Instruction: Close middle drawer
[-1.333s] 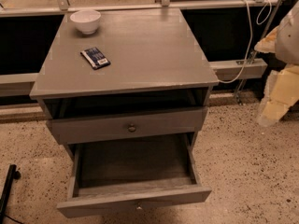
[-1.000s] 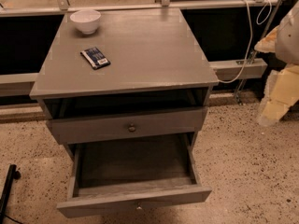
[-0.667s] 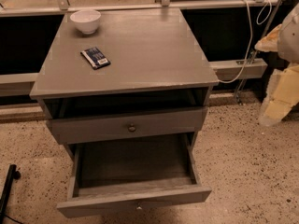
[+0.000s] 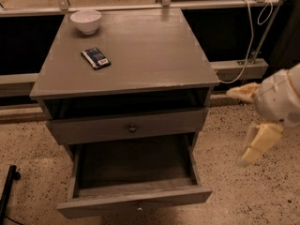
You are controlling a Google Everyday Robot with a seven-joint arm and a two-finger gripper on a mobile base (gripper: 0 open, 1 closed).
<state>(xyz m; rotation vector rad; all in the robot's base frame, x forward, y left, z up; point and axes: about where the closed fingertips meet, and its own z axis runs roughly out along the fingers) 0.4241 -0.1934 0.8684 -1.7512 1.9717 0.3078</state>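
The middle drawer (image 4: 136, 198) of the grey wooden cabinet is pulled far out toward me. Its low front panel sits near the bottom of the view and its box is empty. Above it, a drawer with a taller front and a round knob (image 4: 132, 128) stands slightly out, with a dark gap over it. My gripper (image 4: 237, 127) hangs to the right of the cabinet, over the floor a little above the height of the cabinet top. It touches nothing and its cream fingers (image 4: 258, 144) are spread apart and empty.
A white bowl (image 4: 86, 20) and a dark flat packet (image 4: 95, 58) lie on the cabinet top (image 4: 140, 46). A white cable (image 4: 243, 55) hangs at the back right along a rail. A black object (image 4: 7, 191) stands on the speckled floor at the left.
My gripper has moved down and a little left, to a little above the level of the cabinet top. The drawers, bowl and packet have not moved.
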